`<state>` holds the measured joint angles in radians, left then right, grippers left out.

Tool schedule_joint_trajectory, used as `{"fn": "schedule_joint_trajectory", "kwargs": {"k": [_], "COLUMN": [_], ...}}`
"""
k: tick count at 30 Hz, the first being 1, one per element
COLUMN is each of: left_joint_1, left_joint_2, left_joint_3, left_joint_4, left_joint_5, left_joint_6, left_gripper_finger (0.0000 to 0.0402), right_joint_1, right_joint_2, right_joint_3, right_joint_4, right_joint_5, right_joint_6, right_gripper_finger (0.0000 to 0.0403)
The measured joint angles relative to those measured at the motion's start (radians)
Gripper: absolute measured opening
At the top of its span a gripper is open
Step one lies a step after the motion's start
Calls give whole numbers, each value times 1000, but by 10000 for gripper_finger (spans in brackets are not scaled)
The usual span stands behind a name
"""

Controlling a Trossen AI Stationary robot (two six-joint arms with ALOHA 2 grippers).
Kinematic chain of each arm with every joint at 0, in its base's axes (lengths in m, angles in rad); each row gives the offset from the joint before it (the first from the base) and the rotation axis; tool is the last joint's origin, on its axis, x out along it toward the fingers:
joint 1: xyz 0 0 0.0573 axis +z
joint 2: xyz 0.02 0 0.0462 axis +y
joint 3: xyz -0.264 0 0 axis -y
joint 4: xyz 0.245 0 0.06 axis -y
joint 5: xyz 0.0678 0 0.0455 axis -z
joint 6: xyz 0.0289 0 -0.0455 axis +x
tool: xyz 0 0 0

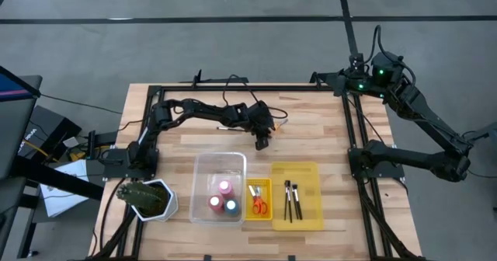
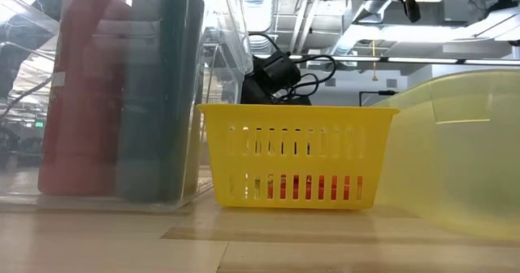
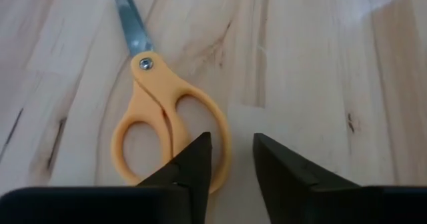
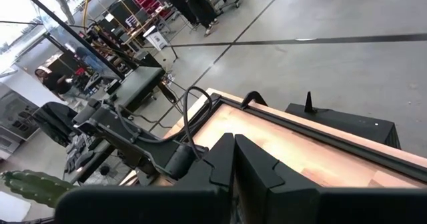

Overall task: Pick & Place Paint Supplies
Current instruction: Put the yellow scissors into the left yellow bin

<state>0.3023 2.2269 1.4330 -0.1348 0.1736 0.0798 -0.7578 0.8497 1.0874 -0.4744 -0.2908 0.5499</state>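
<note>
Left gripper (image 3: 231, 161) low over the bare wooden table (image 3: 320, 64), fingers slightly apart around the rim of one handle loop of the orange-handled scissors (image 3: 160, 117), lying flat, blades pointing away. Right gripper (image 4: 233, 159) parked at the table's far right corner, fingers together.

the orange scissors (image 3: 170, 121) lose a handle loop behind the left gripper (image 3: 232, 159); blade tip in view.

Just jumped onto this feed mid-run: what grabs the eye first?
The left gripper hangs low over the orange-handled scissors lying flat on bare wood behind the bins, its fingers straddling one handle loop. Nearer the front, a clear bin holds three paint bottles, and a yellow tray holds brushes.
</note>
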Motion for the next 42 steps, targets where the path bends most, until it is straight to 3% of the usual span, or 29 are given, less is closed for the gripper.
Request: {"fn": "schedule_joint_trajectory", "kwargs": {"k": [8, 33, 42], "left_joint_1": [-22, -23, -26], "left_joint_2": [0, -163, -264], "left_joint_3": [-2, -10, -8], "left_joint_4": [-15, -4, 32], "left_joint_5": [-103, -149, -268], "left_joint_6": [-7, -18, -41], "left_gripper_finger": [10, 1, 0], "right_joint_1": [0, -1, -1], "right_joint_2": [0, 0, 1], "right_joint_3": [0, 0, 0], "right_joint_4": [1, -62, -117], "right_joint_5": [0, 4, 4], "right_joint_6": [0, 23, 30], "right_gripper_finger": [8, 8, 8]}}
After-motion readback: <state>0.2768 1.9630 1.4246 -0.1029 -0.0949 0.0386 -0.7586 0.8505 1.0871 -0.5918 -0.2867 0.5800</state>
